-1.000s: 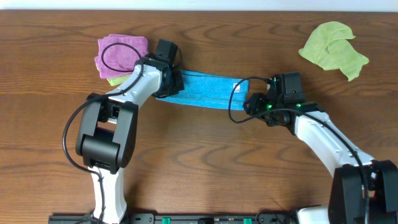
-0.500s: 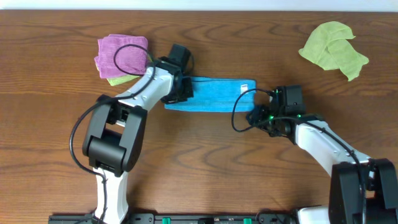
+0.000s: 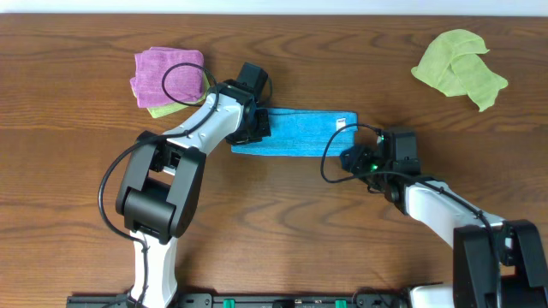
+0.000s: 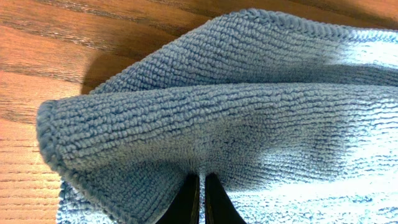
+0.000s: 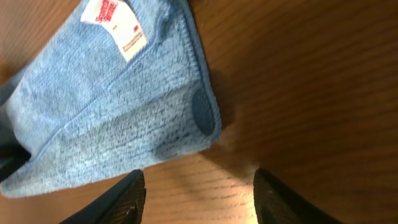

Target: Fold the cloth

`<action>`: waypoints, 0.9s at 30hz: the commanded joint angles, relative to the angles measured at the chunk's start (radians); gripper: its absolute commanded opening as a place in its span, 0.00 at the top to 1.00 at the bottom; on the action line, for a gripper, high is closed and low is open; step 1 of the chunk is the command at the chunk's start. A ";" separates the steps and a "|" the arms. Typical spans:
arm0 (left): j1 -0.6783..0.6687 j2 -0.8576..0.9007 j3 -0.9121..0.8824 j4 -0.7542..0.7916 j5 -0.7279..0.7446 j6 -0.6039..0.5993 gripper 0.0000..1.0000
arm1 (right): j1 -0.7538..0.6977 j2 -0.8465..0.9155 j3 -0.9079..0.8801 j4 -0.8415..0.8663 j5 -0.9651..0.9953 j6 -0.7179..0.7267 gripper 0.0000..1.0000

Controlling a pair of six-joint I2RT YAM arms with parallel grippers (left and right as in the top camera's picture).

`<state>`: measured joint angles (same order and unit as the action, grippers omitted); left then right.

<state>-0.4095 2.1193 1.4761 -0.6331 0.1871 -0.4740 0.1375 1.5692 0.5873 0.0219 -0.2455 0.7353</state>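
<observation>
A blue cloth lies folded into a long strip on the wooden table, its white label near the right end. My left gripper is shut on the cloth's left end; in the left wrist view the fingertips pinch a raised fold of the cloth. My right gripper is open and empty, just off the cloth's right end; in the right wrist view its fingers straddle bare wood below the cloth's corner.
A folded pink cloth lies on a yellow-green one at the back left, close to the left arm. A crumpled lime-green cloth lies at the back right.
The left gripper has carried the cloth's left end to the right. The right gripper has come down beside the right end and moved toward the front; the cloth now lies flatter.
</observation>
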 commanded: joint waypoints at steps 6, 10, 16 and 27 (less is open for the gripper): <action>-0.008 0.031 -0.003 -0.023 0.020 -0.005 0.94 | -0.005 0.068 -0.020 0.098 0.047 0.100 0.41; -0.008 0.031 -0.003 -0.023 0.020 -0.005 0.94 | -0.005 0.134 -0.020 0.169 0.042 0.134 0.41; -0.008 0.031 -0.003 -0.023 0.020 -0.001 0.94 | 0.016 0.243 -0.019 0.350 0.024 0.170 0.48; -0.008 0.031 -0.003 -0.027 0.021 0.003 0.94 | 0.070 0.290 -0.019 0.427 0.112 0.127 0.99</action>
<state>-0.4095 2.1193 1.4765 -0.6399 0.1947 -0.4736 0.1883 1.8095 0.5987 0.4686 -0.1837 0.8909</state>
